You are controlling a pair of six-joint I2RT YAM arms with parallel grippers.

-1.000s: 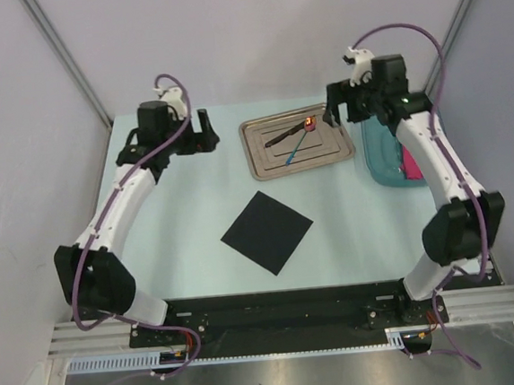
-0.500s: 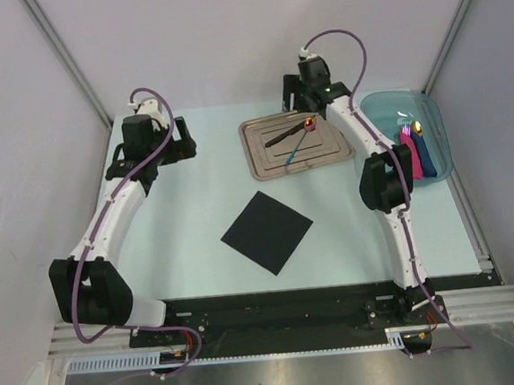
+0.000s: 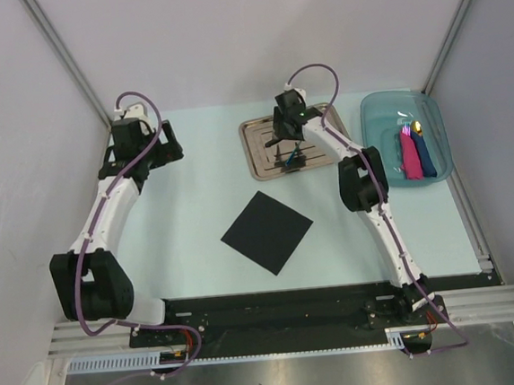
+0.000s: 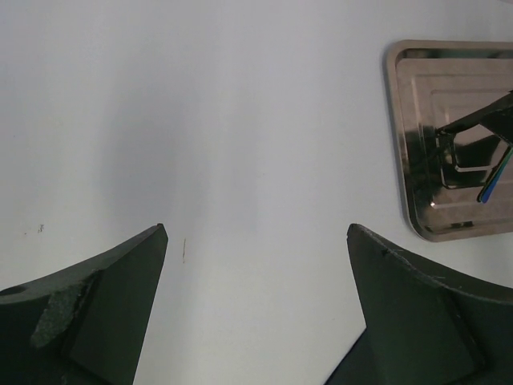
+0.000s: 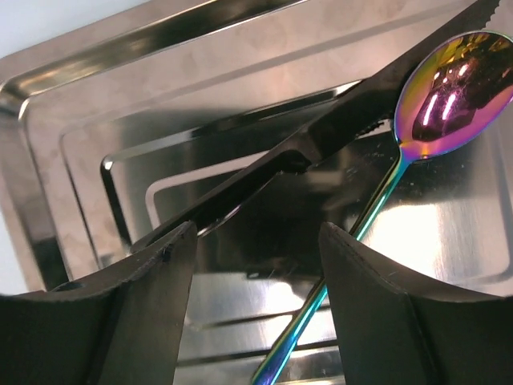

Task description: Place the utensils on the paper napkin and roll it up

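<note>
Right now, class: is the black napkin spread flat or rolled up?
Spread flat: the black napkin lies as an open square on the table, nothing on it.

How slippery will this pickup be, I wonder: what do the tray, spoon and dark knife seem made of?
Tray: polished metal, probably steel; it mirrors the cutlery. Spoon: glossy metal with a rainbow coating; purple-to-gold sheen. Knife: black, duller finish with a serrated edge; coated metal or plastic, I cannot tell.
</note>
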